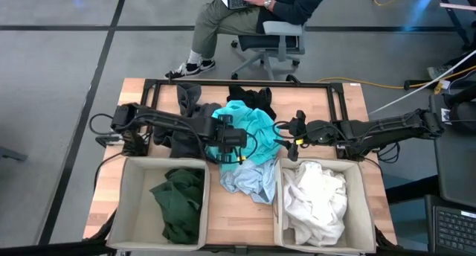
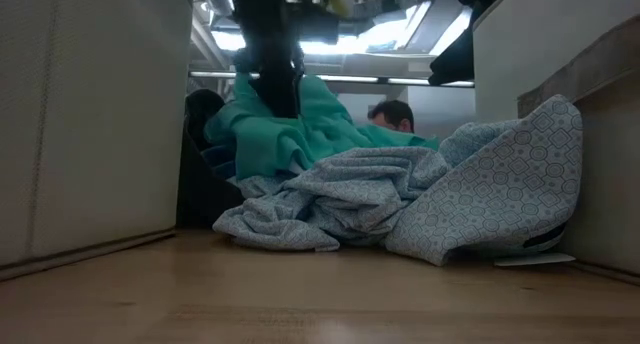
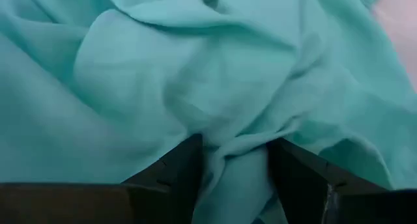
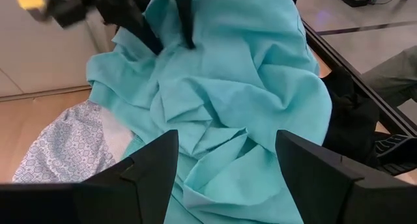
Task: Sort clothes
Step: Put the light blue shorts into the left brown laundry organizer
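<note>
reaching from the table's left side, the left gripper (image 1: 223,141) sits on the bright turquoise fabric garment (image 1: 249,129) at the middle of the light wooden table (image 1: 137,88); in the left wrist view its two dark fingers (image 3: 179,172) stand a little apart with a fold of the turquoise cloth (image 3: 195,74) bunched between them. furthest left at the near edge, the left beige square fabric bin (image 1: 134,204) holds a crumpled dark green garment (image 1: 178,200). behind this bin, under the left arm, lies a dark grey garment (image 1: 190,107), which borders the turquoise one. a black garment (image 1: 253,96) lies at the far edge, just behind the turquoise one. a pale light-blue patterned garment (image 1: 249,183) rests on the table between the two bins, touching the turquoise garment's near edge and leaning on the right bin's wall (image 2: 560,134). the right beige square fabric bin (image 1: 364,211) holds a white garment (image 1: 316,200). the right gripper (image 1: 286,135) hangs just beside the turquoise garment's right edge, its fingers (image 4: 140,165) spread wide with nothing between them. beyond the table, a person (image 1: 245,10) sits on a grey office chair (image 1: 271,44).
</note>
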Robot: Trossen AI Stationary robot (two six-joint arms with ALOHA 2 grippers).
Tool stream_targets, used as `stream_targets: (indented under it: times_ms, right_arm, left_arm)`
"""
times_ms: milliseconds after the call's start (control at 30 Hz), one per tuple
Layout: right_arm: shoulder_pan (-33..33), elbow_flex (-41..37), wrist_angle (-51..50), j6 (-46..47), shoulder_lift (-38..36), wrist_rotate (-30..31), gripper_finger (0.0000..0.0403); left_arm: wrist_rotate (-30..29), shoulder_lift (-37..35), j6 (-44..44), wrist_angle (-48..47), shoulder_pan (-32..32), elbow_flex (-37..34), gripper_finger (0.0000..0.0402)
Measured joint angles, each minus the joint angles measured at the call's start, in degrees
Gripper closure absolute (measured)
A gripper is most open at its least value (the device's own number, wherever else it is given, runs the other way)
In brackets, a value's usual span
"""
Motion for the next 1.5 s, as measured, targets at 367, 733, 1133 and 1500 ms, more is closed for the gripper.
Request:
stream_targets:
  times_ms: [367, 733, 1133, 1500]
  right_arm:
    - [0.00, 0.00, -0.02, 0.00, 0.00, -0.02, 0.0146]
    - [0.00, -0.02, -0.04, -0.04, 0.00, -0.02, 0.0146]
    - [0.00, -0.04, -0.07, -0.07, 0.00, -0.02, 0.0146]
    - [0.00, -0.04, -0.07, -0.07, 0.00, -0.02, 0.0146]
  left_arm:
    - [1.09, 0.00, -5.63, 10.05, 0.86, -5.01, 0.0234]
    - [1.19, -0.04, -5.93, 1.62, 0.99, 5.54, 0.0138]
    - [-1.11, 3.41, -3.40, 1.40, 1.47, 2.21, 0.0119]
    - [0.59, 8.90, -2.90, 3.32, 1.21, -0.41, 0.0218]
